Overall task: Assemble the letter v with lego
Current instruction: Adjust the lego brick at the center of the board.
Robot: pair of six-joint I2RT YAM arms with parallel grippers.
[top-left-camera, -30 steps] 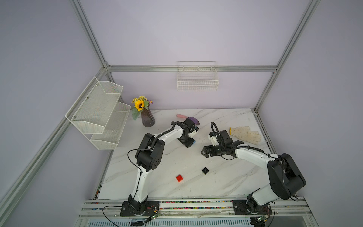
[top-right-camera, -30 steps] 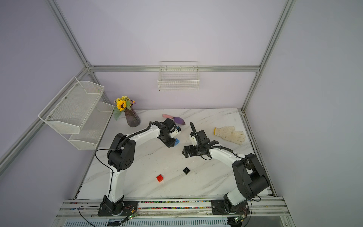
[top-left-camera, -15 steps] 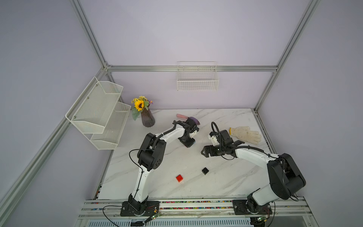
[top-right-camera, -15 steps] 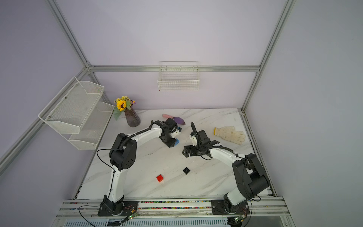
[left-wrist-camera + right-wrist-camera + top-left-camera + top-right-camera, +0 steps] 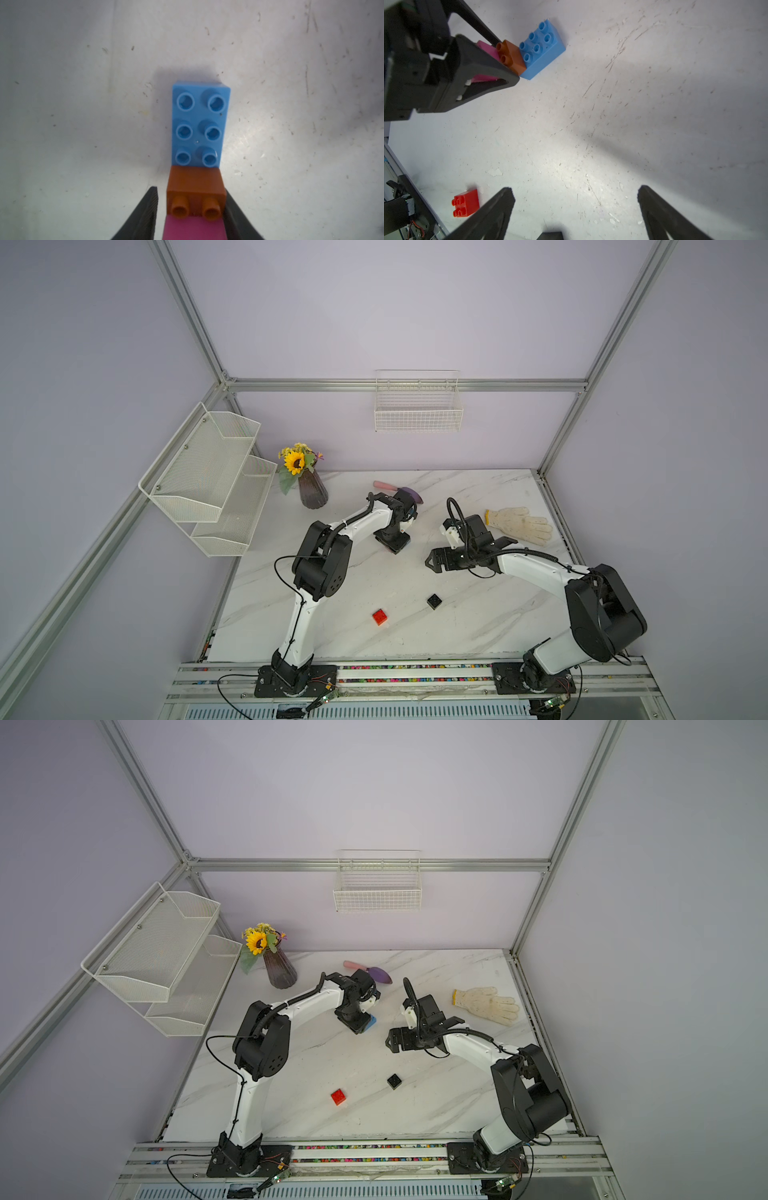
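Left hand [image 5: 190,190], fingers [image 5: 145,212] slightly apart, straddles the pink square plastic brick [image 5: 193,228] stacked on the orange-brown brick [image 5: 195,182] at one end of the long light-blue brick [image 5: 199,124], seemingly seating it; right hand [image 5: 576,188] gapes empty nearby.

Soft, even light is filling both top views. In the wrist views a bright patch is glaring off the worktop [image 5: 571,166], broad shadows are crossing it, and the pink brick [image 5: 195,230] is blurring close up
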